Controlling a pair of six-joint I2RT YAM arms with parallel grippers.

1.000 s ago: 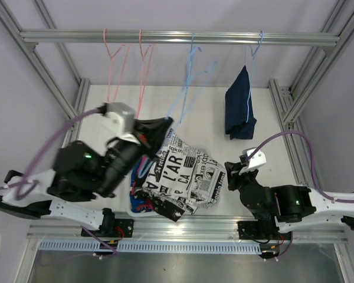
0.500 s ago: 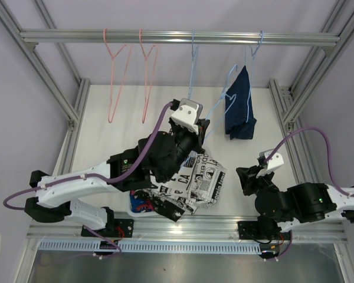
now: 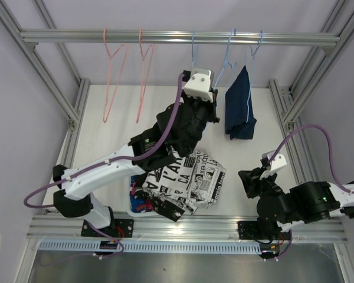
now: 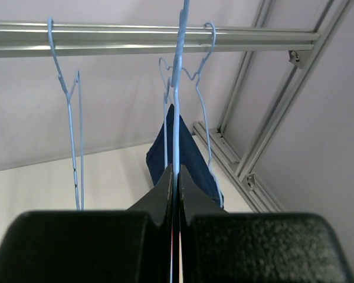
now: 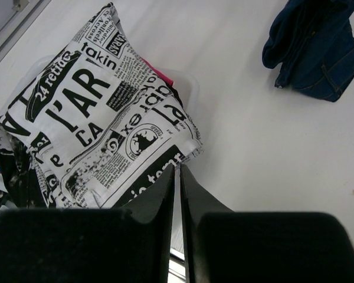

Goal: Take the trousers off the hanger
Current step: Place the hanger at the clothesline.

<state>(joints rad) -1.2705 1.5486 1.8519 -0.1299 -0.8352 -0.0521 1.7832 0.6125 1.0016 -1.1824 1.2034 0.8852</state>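
My left gripper (image 3: 212, 99) (image 4: 176, 172) is raised toward the rail and is shut on the wire of an empty blue hanger (image 3: 226, 59) (image 4: 177, 100). That hanger's hook is in front of the rail (image 3: 177, 38) (image 4: 135, 42), not yet on it. Just right of it, dark blue denim trousers (image 3: 240, 109) (image 4: 192, 156) hang on another blue hanger (image 3: 255, 44). Other trousers lie in a pile on the table, white ones with black print (image 3: 192, 180) (image 5: 88, 124) on top. My right gripper (image 3: 249, 178) (image 5: 177, 170) is low beside the pile, shut with nothing in it.
Two empty pink hangers (image 3: 112, 71) (image 3: 144, 71) and another empty blue hanger (image 3: 193, 50) (image 4: 71, 130) hang on the rail. Aluminium frame posts (image 3: 298, 100) stand at both sides of the white table (image 3: 265, 147). The denim's lower end (image 5: 315, 47) hangs clear above the table.
My left arm has swung to the right, carrying the empty blue hanger from above the pile to the rail. The right arm has drawn back slightly to the right.
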